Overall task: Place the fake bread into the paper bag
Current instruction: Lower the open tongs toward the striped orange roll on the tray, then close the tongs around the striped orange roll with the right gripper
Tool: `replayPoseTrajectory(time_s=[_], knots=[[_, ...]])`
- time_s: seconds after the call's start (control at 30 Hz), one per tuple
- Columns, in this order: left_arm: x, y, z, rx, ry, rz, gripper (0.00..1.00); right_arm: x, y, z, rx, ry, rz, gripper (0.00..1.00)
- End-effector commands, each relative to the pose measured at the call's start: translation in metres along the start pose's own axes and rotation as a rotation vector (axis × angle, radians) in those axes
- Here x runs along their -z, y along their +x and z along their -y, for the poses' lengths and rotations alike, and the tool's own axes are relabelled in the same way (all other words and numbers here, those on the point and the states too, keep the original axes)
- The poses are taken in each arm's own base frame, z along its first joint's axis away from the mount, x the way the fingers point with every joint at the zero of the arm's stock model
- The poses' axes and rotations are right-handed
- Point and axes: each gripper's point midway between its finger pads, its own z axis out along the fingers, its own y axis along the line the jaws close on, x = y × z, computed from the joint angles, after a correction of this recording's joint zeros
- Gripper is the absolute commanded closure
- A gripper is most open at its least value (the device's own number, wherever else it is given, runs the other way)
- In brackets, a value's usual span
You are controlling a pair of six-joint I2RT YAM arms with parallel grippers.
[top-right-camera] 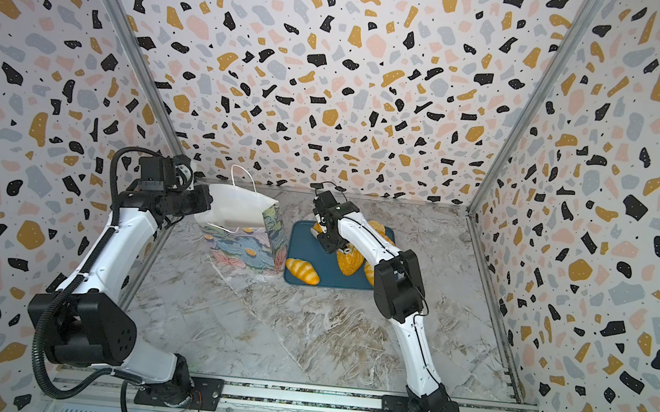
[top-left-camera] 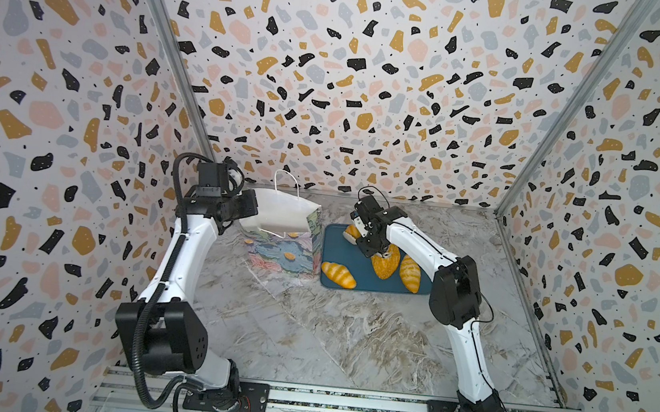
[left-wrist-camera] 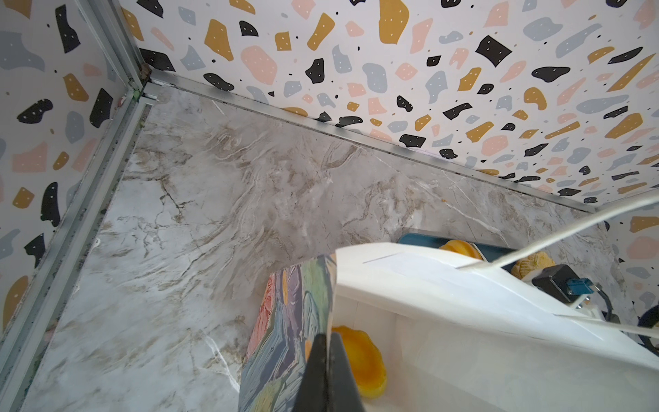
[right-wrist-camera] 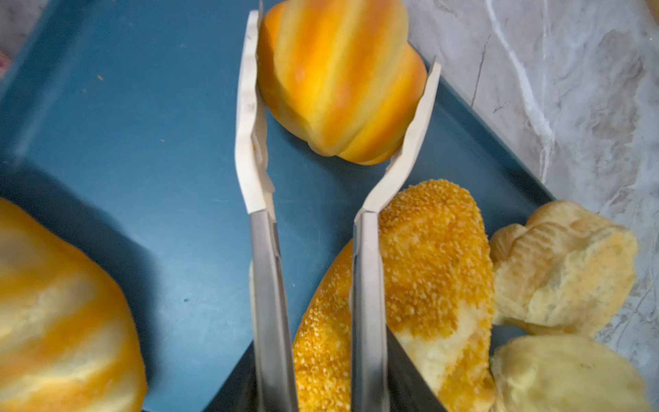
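Observation:
The flowered paper bag stands upright left of the tray. My left gripper is shut on the bag's side wall. One yellow bread lies inside the bag. My right gripper carries long tongs with cream tips. The tips are on either side of a round striped bun at the tray's far corner. A seeded loaf lies under the tongs. Two striped rolls also lie on the tray.
The flat dark-blue tray lies on the marble table beside the bag. Two pale bumpy buns sit at the tray's far edge. The back wall is close behind the bag and tray.

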Motion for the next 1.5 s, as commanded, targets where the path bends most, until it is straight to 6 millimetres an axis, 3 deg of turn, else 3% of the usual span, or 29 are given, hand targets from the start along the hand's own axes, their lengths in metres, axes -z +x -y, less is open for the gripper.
replayPoseTrajectory(time_s=[0.0, 0.2, 0.5, 0.73, 0.9, 1.27, 1.47], knots=[[0.004, -0.004, 0.007, 0.004, 0.039, 0.024, 1.0, 0.047, -0.018, 0.001, -0.047, -0.005, 0.117, 0.55], [0.002, -0.004, 0.01, 0.007, 0.055, 0.024, 1.0, 0.058, -0.01, -0.009, -0.068, -0.011, 0.127, 0.55], [0.005, -0.006, 0.008, 0.001, 0.047, 0.034, 1.0, 0.093, -0.006, -0.032, -0.103, -0.027, 0.183, 0.55], [-0.004, -0.001, 0.006, 0.011, 0.049, 0.011, 1.0, 0.111, -0.009, -0.042, -0.141, -0.047, 0.227, 0.56], [-0.009, -0.001, 0.01, 0.017, 0.081, 0.006, 1.0, 0.119, -0.008, -0.044, -0.155, -0.055, 0.259, 0.56], [-0.001, -0.006, 0.003, 0.021, 0.054, 0.03, 1.0, 0.136, 0.007, -0.047, -0.203, -0.087, 0.368, 0.57], [-0.007, -0.002, -0.004, 0.021, 0.024, 0.006, 1.0, 0.151, 0.012, -0.046, -0.23, -0.099, 0.411, 0.58]])
